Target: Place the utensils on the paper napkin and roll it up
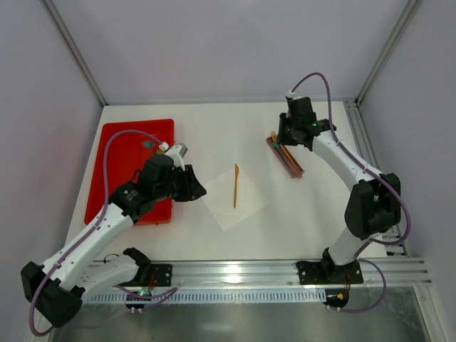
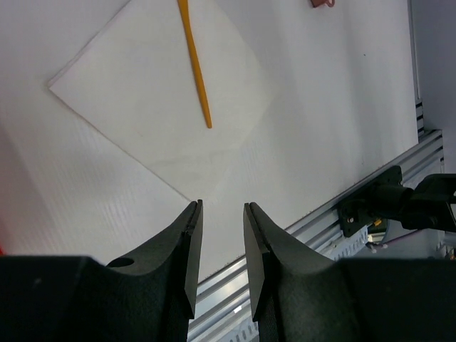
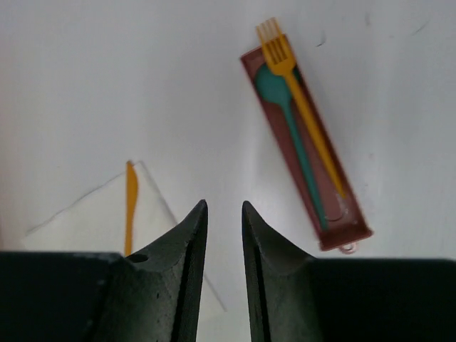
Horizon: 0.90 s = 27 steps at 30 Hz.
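The white paper napkin (image 1: 234, 199) lies flat mid-table, turned like a diamond. One orange knife (image 1: 236, 185) lies on it; both also show in the left wrist view, napkin (image 2: 135, 100) and knife (image 2: 196, 71). An orange fork (image 3: 299, 92) and a green spoon (image 3: 288, 121) lie in a reddish-brown case (image 1: 291, 162). My left gripper (image 1: 201, 191) is open and empty, just left of the napkin. My right gripper (image 1: 281, 135) is open and empty, above the case's far end. In its wrist view the gripper (image 3: 223, 205) sits between the napkin (image 3: 92, 214) and the case (image 3: 342, 206).
A red tray (image 1: 128, 160) lies at the left, partly under my left arm. An aluminium rail (image 1: 285, 274) runs along the near table edge, and another (image 1: 356, 121) along the right edge. White enclosure walls stand behind and beside the table.
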### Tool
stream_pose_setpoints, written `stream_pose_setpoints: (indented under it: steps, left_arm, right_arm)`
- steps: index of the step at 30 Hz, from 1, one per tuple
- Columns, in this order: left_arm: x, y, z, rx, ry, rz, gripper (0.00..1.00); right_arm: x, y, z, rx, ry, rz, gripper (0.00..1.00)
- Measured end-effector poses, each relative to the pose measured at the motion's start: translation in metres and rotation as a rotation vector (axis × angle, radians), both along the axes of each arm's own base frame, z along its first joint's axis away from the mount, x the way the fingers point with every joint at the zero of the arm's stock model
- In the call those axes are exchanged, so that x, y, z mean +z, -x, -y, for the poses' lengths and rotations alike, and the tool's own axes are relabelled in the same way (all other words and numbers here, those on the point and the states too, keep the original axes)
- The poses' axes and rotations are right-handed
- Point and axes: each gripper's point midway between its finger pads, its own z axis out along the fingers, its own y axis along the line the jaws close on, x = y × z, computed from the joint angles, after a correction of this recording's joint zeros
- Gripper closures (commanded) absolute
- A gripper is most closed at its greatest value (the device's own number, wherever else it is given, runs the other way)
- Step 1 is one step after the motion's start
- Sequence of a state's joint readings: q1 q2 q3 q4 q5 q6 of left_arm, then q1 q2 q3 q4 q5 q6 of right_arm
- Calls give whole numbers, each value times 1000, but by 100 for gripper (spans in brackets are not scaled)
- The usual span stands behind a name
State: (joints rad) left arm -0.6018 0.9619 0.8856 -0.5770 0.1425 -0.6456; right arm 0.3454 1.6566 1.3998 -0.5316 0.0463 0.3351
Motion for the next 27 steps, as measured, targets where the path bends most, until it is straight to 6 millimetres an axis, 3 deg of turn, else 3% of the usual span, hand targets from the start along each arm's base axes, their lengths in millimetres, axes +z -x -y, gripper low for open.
stream_pose_setpoints:
  steps: [3,6,11,16,27]
  left_arm:
    - [2,6,6,-41,24,-14,66]
    - [-1,10,10,-78,26,-29,65]
    - [-3,12,9,-103,11,-26,64]
    - [-4,13,9,-115,7,-25,64]
    - [-4,15,8,-118,3,-27,64]
  right_arm:
    - [-9,-15,38,-14,54,-8,76]
    - [-29,-21,54,30,118,-41,75]
    - [-67,-30,59,127,244,-114,75]
    - [-93,-40,67,163,323,-156,75]
    - [-110,-42,78,176,367,-185,75]
